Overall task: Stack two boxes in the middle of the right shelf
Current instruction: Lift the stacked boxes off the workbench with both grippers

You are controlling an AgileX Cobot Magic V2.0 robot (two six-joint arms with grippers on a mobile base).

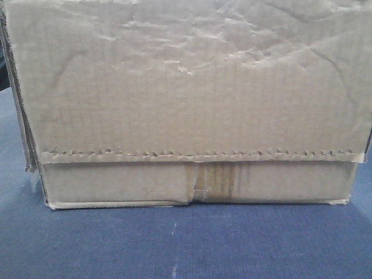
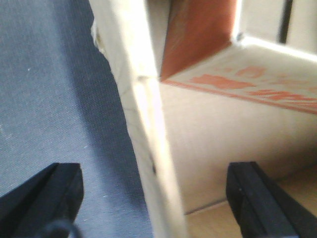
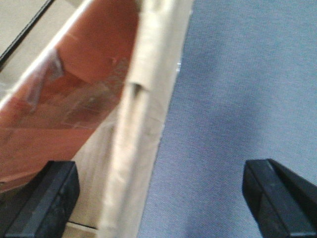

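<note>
Front camera: I see the box [image 1: 186,99] filling the view, sitting on blue cloth [image 1: 174,244]. Left wrist: my left gripper [image 2: 153,173] is spread wide astride a box wall, one finger inside and one outside. Right wrist: my right gripper [image 3: 161,173] is likewise spread astride a wall.

Kind of place unclear: only a cardboard carton [image 1: 186,99] on blue fabric [image 1: 186,244].

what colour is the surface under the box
Blue; the surface under the box shows best in the front-facing view.
</note>
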